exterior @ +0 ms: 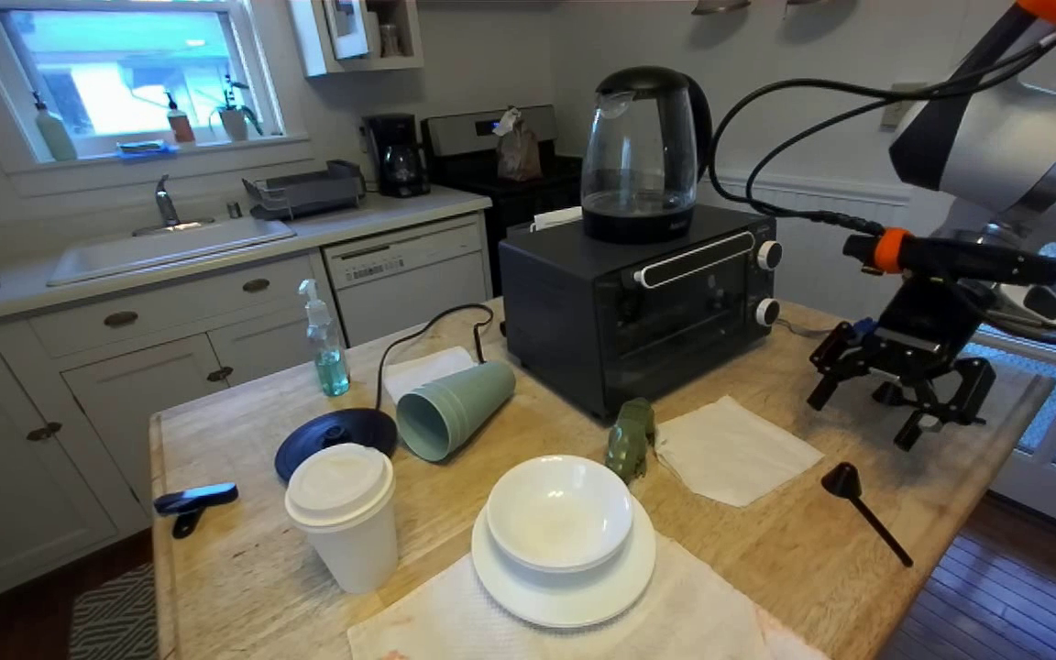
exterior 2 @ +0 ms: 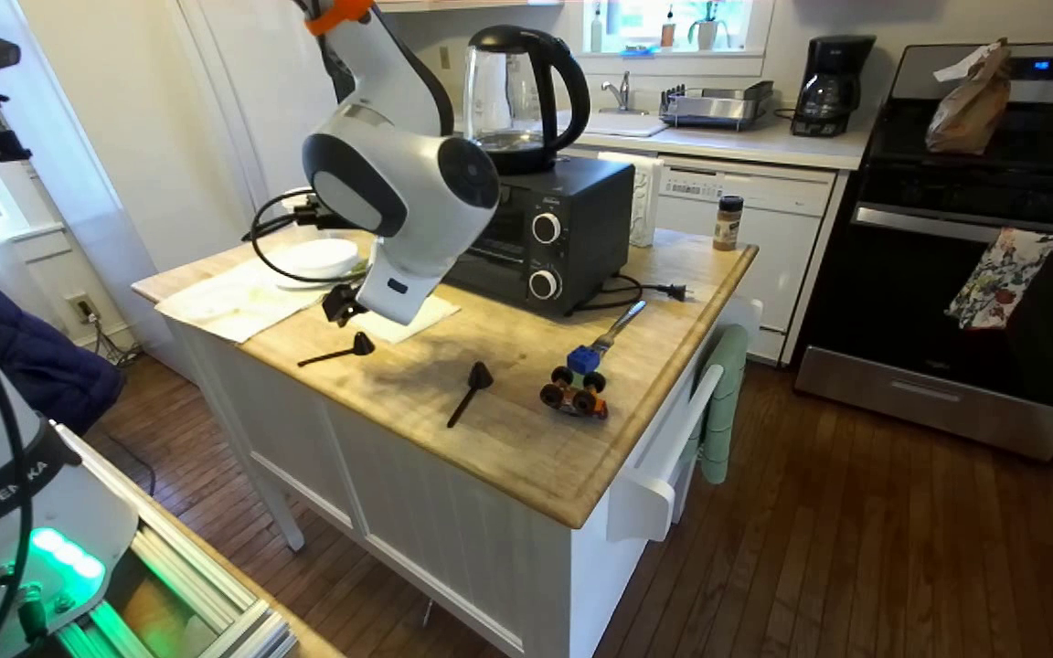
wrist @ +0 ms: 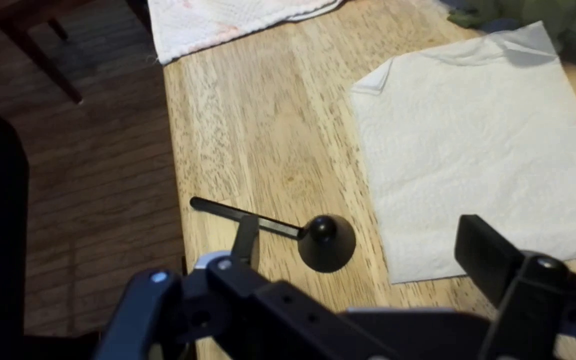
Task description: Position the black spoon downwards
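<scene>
Gripper (wrist: 360,235): hung nearest the wrist camera; jaws stood wide apart, holding nothing. Left to right, same view: towel (wrist: 238,22), lay at the table's (wrist: 288,125) left edge. Spoon (wrist: 279,228), black: lay on the table near that edge, its conical head narrow end up, handle partly hidden behind a finger (wrist: 246,237). Napkin (wrist: 483,160): lay spread just beside the head, apart from it. Further right, in an exterior view: second utensil (exterior 2: 477,382), dark, lay on the table; oven (exterior 2: 592,233), bore a kettle (exterior 2: 513,105); toy car (exterior 2: 572,397); jar (exterior 2: 728,224), stood near the right edge.
</scene>
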You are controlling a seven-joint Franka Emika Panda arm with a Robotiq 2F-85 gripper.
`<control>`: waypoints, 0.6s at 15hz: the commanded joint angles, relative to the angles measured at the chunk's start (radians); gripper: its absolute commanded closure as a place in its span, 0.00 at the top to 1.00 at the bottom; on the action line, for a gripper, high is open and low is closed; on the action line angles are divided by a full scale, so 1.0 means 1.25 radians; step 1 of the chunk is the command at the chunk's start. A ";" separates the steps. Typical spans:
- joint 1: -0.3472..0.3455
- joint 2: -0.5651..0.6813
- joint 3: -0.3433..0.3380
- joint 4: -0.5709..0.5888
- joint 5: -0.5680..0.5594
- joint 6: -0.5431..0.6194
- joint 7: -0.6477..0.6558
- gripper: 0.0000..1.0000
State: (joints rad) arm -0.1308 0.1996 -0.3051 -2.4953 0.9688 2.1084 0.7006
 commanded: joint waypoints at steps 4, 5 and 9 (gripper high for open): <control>0.044 -0.140 0.069 -0.050 -0.295 0.088 0.132 1.00; 0.043 -0.159 0.080 -0.059 -0.335 0.092 0.127 1.00; 0.035 -0.242 0.120 -0.092 -0.454 0.102 0.082 1.00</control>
State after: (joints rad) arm -0.0807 0.0116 -0.1852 -2.5435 0.4946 2.1977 0.8260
